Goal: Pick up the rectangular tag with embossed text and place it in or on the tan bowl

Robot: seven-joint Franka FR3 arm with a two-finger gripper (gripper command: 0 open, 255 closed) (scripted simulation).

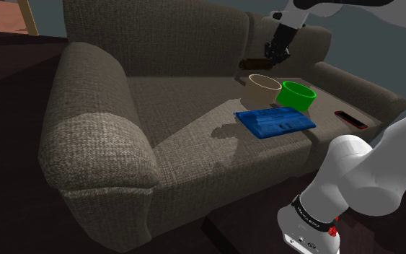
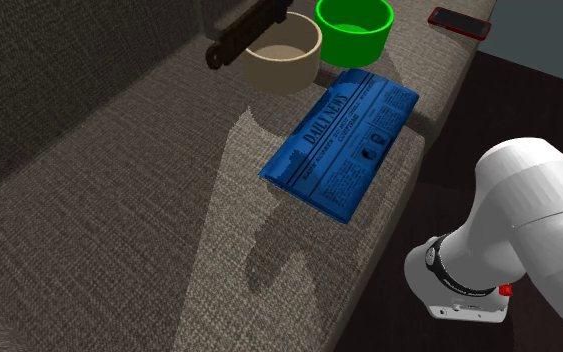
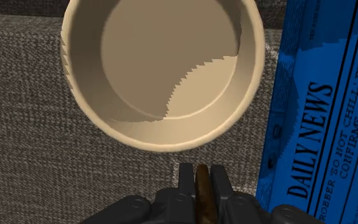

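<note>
Dim scene; a slanting bright patch crosses the sofa (image 1: 179, 108) seat, and a jagged-edged shadow lies inside the bowl (image 3: 165, 141).

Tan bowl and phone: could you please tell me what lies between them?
The green bowl sits between the tan bowl and the phone, shown in the shoulder view.

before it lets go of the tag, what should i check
1. Tag clasped in the gripper: ok, its brown edge sits between the shut fingers.
2. Tan bowl upright: ok.
3. Tan bowl empty: ok.
4. Tag centred over the bowl's opening: not yet. The bowl lies just ahead of the fingers.
5. Blue newspaper and green bowl off the opening: ok, both sit beside it.
</note>
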